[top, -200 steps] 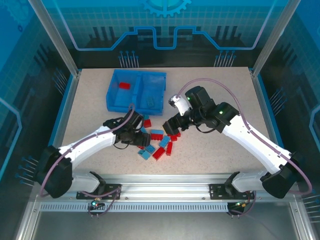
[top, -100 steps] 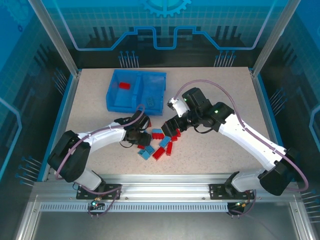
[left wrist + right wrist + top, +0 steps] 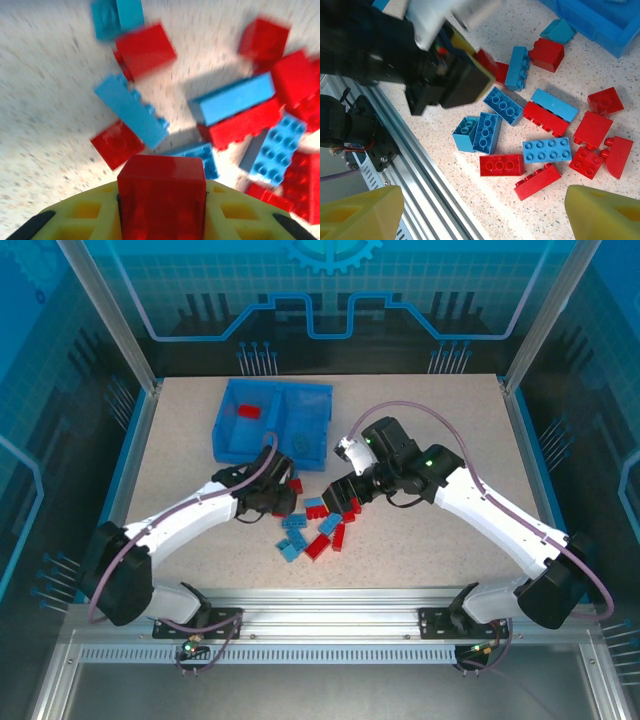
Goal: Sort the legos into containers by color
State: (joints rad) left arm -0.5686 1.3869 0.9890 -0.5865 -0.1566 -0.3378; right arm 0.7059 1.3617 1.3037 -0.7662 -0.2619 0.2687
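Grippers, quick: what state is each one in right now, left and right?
Left gripper: closed on a red lego.
Right gripper: open, holding nothing.

The loose legos (image 3: 232,102) look blurred, and the nearest red brick (image 3: 161,200) is cut off below.

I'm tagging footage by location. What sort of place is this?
Probably a robotics lab work cell or demo booth: a left arm and right arm bolted to an aluminium rail, a speckled table fenced by metal posts, and blue panels printed with gear and circuit graphics.
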